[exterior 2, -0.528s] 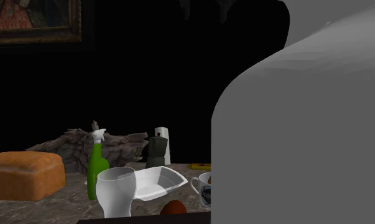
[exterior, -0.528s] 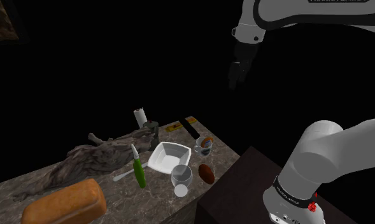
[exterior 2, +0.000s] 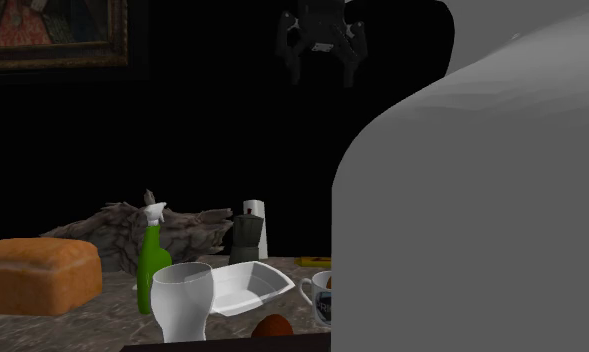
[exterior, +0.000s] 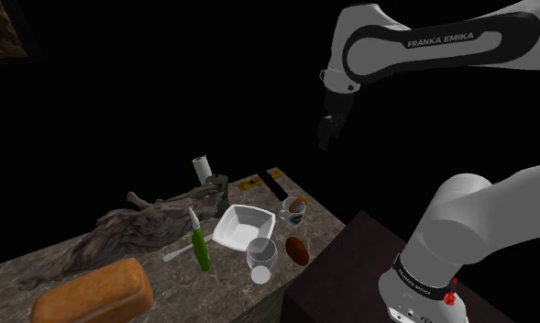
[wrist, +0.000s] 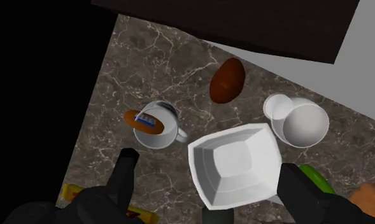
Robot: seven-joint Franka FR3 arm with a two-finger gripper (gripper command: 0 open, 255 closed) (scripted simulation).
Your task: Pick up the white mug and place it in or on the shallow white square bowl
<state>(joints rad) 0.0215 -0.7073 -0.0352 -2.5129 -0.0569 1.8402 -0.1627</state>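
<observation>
Standing upright near the edge of the dark veined marble counter [wrist: 141, 70], the white glazed mug with blue markings [wrist: 155, 125] is pointing its handle toward the shallow white square bowl [wrist: 233, 164] just beside it, with a thin strip of stone showing between them. Something orange is lying across the mug's mouth on the side away from the bowl; what it is I cannot tell.

I am judging the mug to be stiff, fairly light, smooth and therefore a little slippery, and likely to chip if knocked against the bowl. Its wall is looking like the surest hold, with one finger inside the rim and one outside, on a stretch clear of both the orange piece and the handle. The handle itself is looking too slim and too close to the bowl for a firm pinch.

The bowl is sitting open side up and empty, offering a broad, low landing place. A brown egg-shaped object [wrist: 227, 79] and a clear glass tumbler [wrist: 304, 124] are standing near the bowl's other sides.

The all-black two-finger gripper [exterior 2: 320, 66] is hanging high above the counter, well apart from the mug, fingers spread wide and carrying nothing. In the wrist view the bowl, not the mug, is lying between them.
</observation>
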